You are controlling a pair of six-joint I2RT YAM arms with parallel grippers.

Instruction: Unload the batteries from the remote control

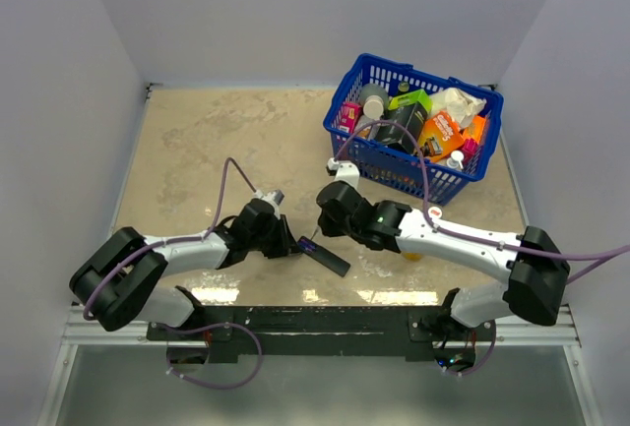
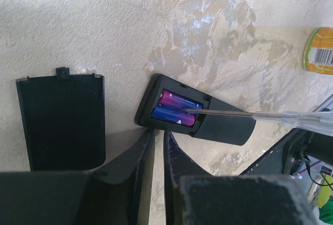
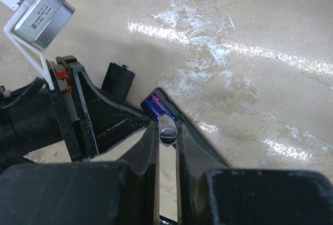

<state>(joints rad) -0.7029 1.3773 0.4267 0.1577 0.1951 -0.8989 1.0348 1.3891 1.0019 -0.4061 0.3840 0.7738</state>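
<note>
With the right gripper clamped on the thin grey stick, we do best to pry gently from 3 o'clock under the batteries, both seated in the recess of the remote control, while the pinched-together, empty left gripper braces its 6 o'clock edge.

Colours logged. The surface was beige, mottled with paler cream patches. The remote control was black. Of the batteries, one was magenta and one blue-violet. The cover was black. The stick was grey with a clear handle. The basket was blue mesh. The round item was yellow-green with a white barcode label.
</note>
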